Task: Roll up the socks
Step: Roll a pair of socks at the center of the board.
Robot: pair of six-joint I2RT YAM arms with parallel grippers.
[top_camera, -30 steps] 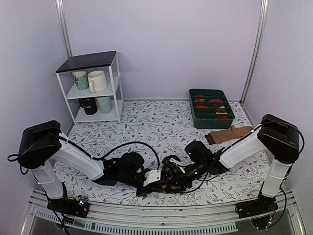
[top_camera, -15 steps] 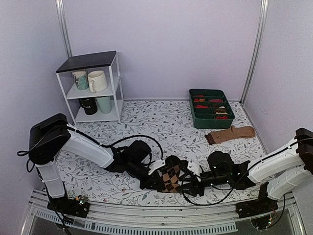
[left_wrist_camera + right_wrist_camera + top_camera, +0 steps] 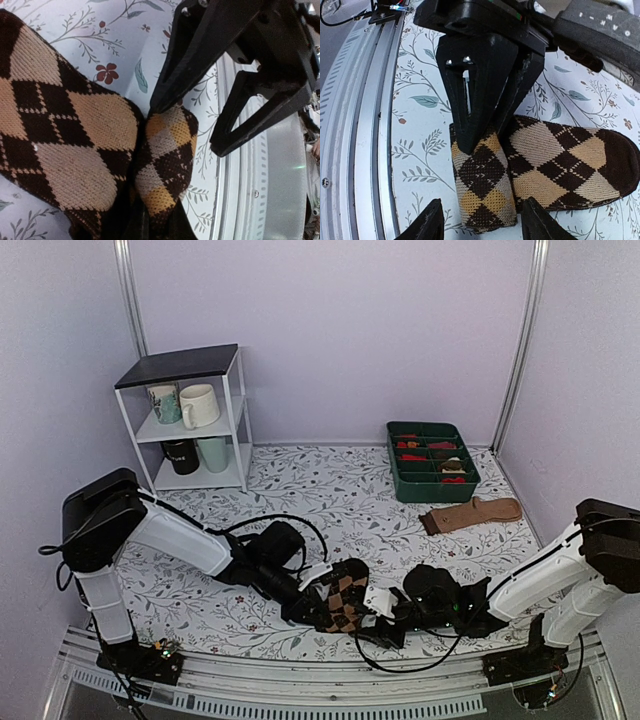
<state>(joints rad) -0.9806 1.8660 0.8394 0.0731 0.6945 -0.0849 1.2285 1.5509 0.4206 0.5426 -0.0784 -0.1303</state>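
Floral-print bench (image 3: 300, 490) carries the socks (image 3: 343, 598) close to its front edge, well nearer the arms than the green tray (image 3: 440, 492). One end of the socks is rolled into a short bundle. The left claw (image 3: 482, 137) is clenched on that rolled end. The right claw (image 3: 485, 220) stands released, one fingertip on each side of the roll, not touching it.

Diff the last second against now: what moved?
Right arm dropped low and drew rightward; right gripper widened, open around the rolled end of the socks. Left gripper turned in place, still shut on the socks, now uncovered. Tan sock, green tray, shelf unchanged.
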